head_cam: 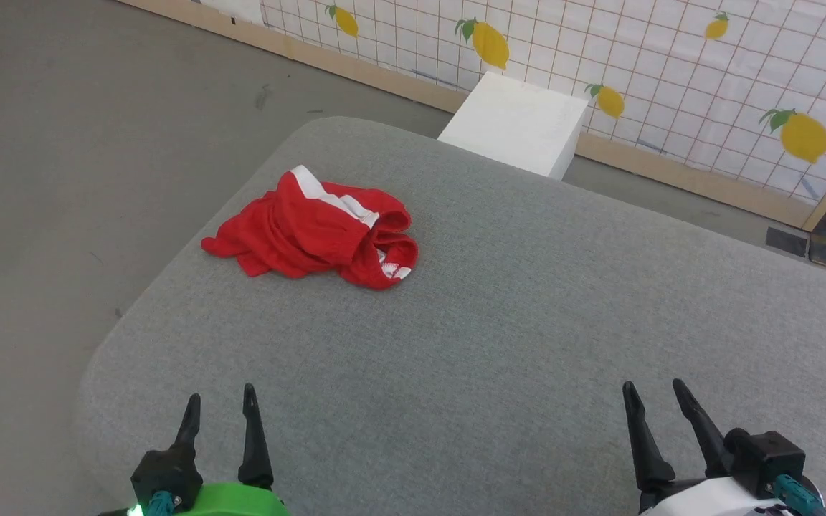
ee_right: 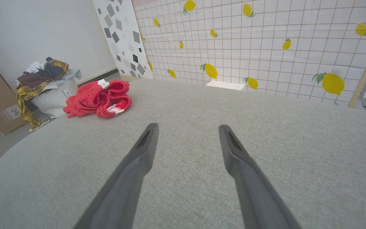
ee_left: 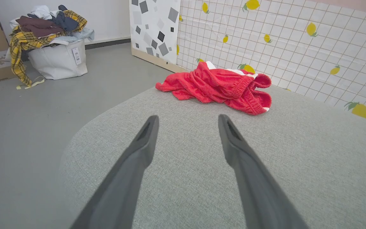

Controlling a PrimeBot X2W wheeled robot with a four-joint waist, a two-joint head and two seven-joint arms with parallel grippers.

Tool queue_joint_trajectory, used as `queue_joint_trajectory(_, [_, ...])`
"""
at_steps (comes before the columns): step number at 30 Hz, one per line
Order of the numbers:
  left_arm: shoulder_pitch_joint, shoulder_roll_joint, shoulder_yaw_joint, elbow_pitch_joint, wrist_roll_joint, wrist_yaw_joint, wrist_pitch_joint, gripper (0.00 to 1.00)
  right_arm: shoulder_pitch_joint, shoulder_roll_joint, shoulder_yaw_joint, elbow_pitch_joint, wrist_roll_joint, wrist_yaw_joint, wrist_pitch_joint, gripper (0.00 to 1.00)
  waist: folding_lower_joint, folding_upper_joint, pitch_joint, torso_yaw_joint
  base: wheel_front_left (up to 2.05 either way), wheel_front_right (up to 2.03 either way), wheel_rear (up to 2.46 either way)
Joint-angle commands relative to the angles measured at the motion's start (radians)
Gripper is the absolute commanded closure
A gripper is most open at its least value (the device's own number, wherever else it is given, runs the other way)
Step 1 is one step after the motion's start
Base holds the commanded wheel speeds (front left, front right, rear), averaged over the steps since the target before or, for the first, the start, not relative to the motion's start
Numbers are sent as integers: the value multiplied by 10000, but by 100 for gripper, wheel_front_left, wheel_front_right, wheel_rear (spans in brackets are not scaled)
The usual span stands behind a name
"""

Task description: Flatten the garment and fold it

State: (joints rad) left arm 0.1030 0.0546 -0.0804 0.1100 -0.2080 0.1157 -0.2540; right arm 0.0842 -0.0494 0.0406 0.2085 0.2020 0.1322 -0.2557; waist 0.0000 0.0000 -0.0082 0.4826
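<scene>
Left tool [head_cam: 221, 394]: released, with its two fingers spread and nothing between them. It sits at the near left corner of the bench [head_cam: 528, 322].

Garment [head_cam: 312, 229]: lies crumpled in a heap on the far left part of the bench, close to the left edge and short of the far left corner. It is not flattened and no fold is made. Its long axis runs left to right across the head view, roughly parallel to the near edge. The white band sits on the far side and a bunched red hem on the right end. In the left wrist view the garment [ee_left: 218, 86] lies straight ahead of the left tool [ee_left: 187, 117] and slightly to its right, with bare bench between them.

Right tool [head_cam: 652, 385]: released, fingers spread, empty, at the near right of the bench. In the right wrist view the garment [ee_right: 97, 98] lies far ahead and well to the left of the right tool [ee_right: 187, 125].

Governing relation: the left tool is the nearer one. Judged from this layout, the left arm reaches forward, and the right arm must cross most of the bench.
</scene>
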Motion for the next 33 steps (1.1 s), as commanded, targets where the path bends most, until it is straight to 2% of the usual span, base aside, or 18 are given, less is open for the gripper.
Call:
queue_joint_trajectory(1, [56, -43, -6, 34, -3, 31, -78, 0, 8, -8, -7, 8, -39, -15, -61, 0, 0, 0, 15, -34, 0, 0, 0])
queue_joint_trajectory(11, [-116, 30, 89, 156, 304, -116, -78, 0, -72, -8, 90, -210, -628, -15, -61, 0, 0, 0, 30, -224, 0, 0, 0])
queue_joint_trajectory(15, [-742, 363, -19, 416, 401, -499, -52, 0, -145, -8, 123, -307, -665, -15, -61, 0, 0, 0, 221, -378, 0, 0, 0])
queue_joint_trajectory(18, [-1899, 761, -40, 700, 406, -836, 344, 0, -342, -8, 101, -437, -838, -15, -31, 0, 0, 0, 555, -635, 0, 0, 0])
queue_joint_trajectory(21, [-3274, 1051, 38, 1079, 110, -1234, 1181, 0, -609, -8, 29, -655, -1046, -15, 100, 0, 0, 0, 1007, -971, 0, 0, 0])
queue_joint_trajectory(25, [-5173, 1583, 97, 2006, -549, -1920, 3055, 0, -1034, -8, -47, -1056, -1311, -15, 340, 0, 0, 0, 1814, -1616, 0, 0, 0])
queue_joint_trajectory(29, [-6798, 2256, 227, 2951, -1092, -2192, 4778, 0, -1417, -8, -168, -1410, -1467, -15, 515, 0, 0, 0, 2723, -2371, 0, 0, 0])
queue_joint_trajectory(33, [-7763, 2664, 232, 3690, -1876, -2360, 6378, 0, -1635, -8, -361, -1560, -1521, -15, 547, 0, 0, 0, 3455, -2995, 0, 0, 0])
